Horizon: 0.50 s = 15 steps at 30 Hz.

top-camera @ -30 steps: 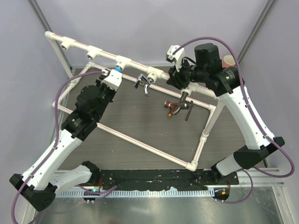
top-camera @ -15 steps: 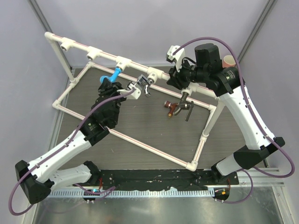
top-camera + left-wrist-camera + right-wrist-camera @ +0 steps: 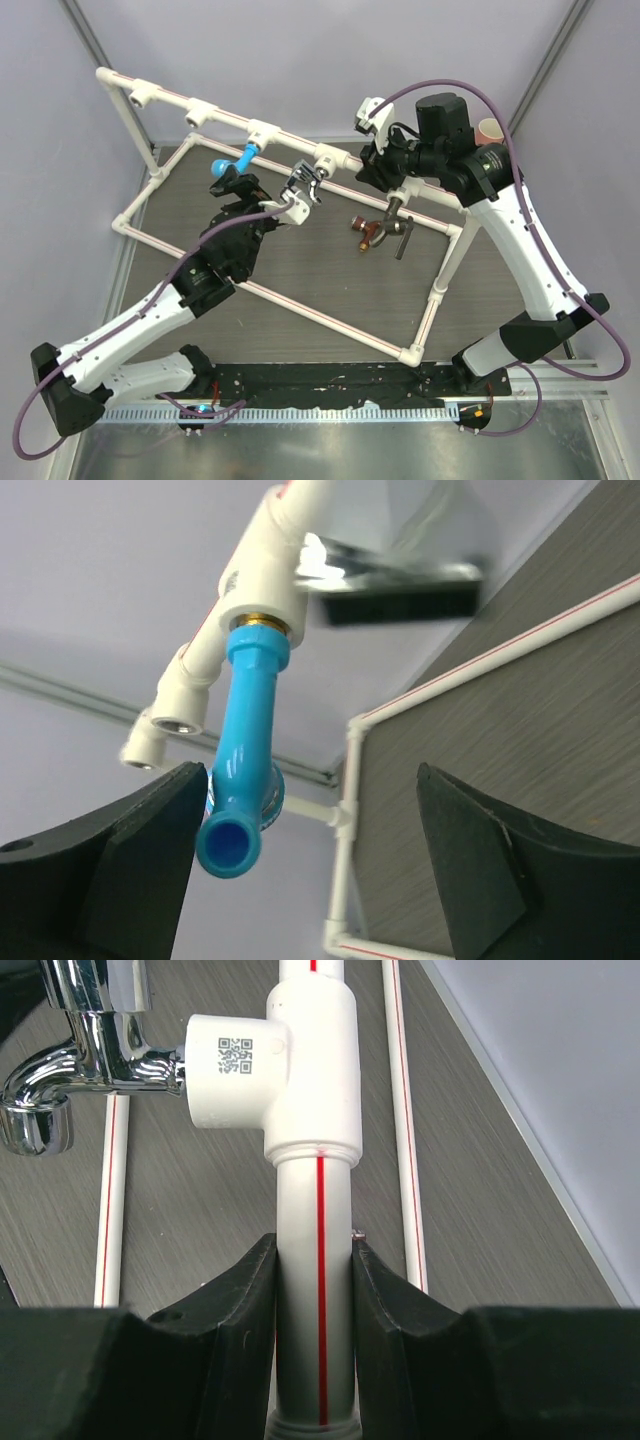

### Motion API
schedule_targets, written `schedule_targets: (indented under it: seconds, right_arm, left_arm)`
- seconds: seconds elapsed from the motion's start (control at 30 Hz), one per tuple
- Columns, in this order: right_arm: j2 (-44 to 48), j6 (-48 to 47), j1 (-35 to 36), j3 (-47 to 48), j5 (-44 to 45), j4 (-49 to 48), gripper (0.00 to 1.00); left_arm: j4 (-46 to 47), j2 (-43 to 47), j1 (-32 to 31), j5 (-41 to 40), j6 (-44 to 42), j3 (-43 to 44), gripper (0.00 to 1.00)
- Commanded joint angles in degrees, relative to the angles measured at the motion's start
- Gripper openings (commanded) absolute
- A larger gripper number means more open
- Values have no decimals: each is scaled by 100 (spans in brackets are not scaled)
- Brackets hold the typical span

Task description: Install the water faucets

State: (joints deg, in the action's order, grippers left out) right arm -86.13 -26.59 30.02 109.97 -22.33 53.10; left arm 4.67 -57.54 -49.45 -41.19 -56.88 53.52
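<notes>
The blue faucet [image 3: 235,163] hangs screwed into a white tee on the top pipe [image 3: 225,118]. In the left wrist view the blue faucet [image 3: 243,770] lies close to the left finger, and my left gripper [image 3: 310,855] stands open around it without touching. A silver faucet [image 3: 308,182] sits in the neighbouring tee [image 3: 300,1070]; the right wrist view shows the silver faucet [image 3: 65,1060] at upper left. My right gripper [image 3: 316,1290] is shut on the white pipe [image 3: 318,1210] just beside that tee. A copper and dark grey faucet hangs from the tee near the right end of the top pipe.
The white pipe frame's low rails [image 3: 300,298] cross the dark tabletop [image 3: 320,270] in front of both arms. Two open tee sockets [image 3: 140,97] [image 3: 200,114] sit further left on the top pipe. A pink cup [image 3: 490,129] stands at the back right corner.
My left wrist turned away from the tee, uncovering the blue faucet, then the left gripper opened and let go of it. The right arm has not moved.
</notes>
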Motion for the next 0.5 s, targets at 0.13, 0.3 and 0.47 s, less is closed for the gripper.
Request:
schedule_targets:
  seconds: [0.13, 0.3, 0.47]
  right_arm:
    - [-238, 198, 92, -143, -246, -2, 1]
    - [-247, 207, 92, -143, -228, -1, 1]
    - [-255, 198, 92, -143, -211, 7, 1]
  left_arm:
    - [-1494, 656, 1067, 1998, 4059, 1239, 95]
    - [-1794, 797, 2228, 3150, 6411, 1390, 96]
    - [-1601, 937, 2957, 3293, 8523, 1180, 96]
